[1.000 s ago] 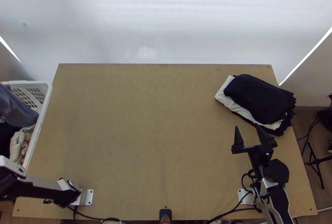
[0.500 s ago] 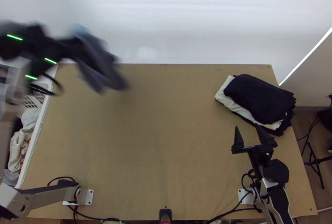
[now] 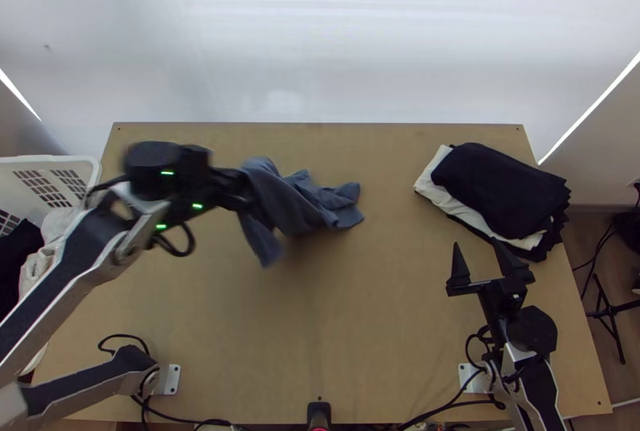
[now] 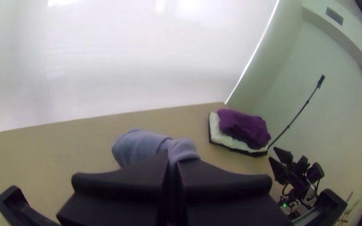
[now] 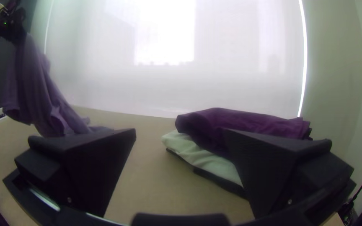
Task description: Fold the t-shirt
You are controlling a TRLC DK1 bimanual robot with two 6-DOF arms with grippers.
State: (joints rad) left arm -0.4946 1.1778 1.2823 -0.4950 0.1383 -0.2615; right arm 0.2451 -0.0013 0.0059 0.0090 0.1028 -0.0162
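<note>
One grey-blue t-shirt (image 3: pixel 293 205) carried inward over table (image 3: pixel 360 311) | left gripper (image 3: pixel 238 191) clamped on it | right gripper (image 3: pixel 477 245) wide, empty

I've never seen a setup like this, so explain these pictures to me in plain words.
The machine is two robot arms, the left arm and the right arm, at a wooden table. One picture looks steeply down from above; the other two come from cameras on the arms' wrists. The left gripper is shut on a blue-grey cloth, which hangs crumpled. The right gripper is open and holds nothing. A stack of folded cloths lies toward the table's far right, and a white basket stands at the left.
</note>
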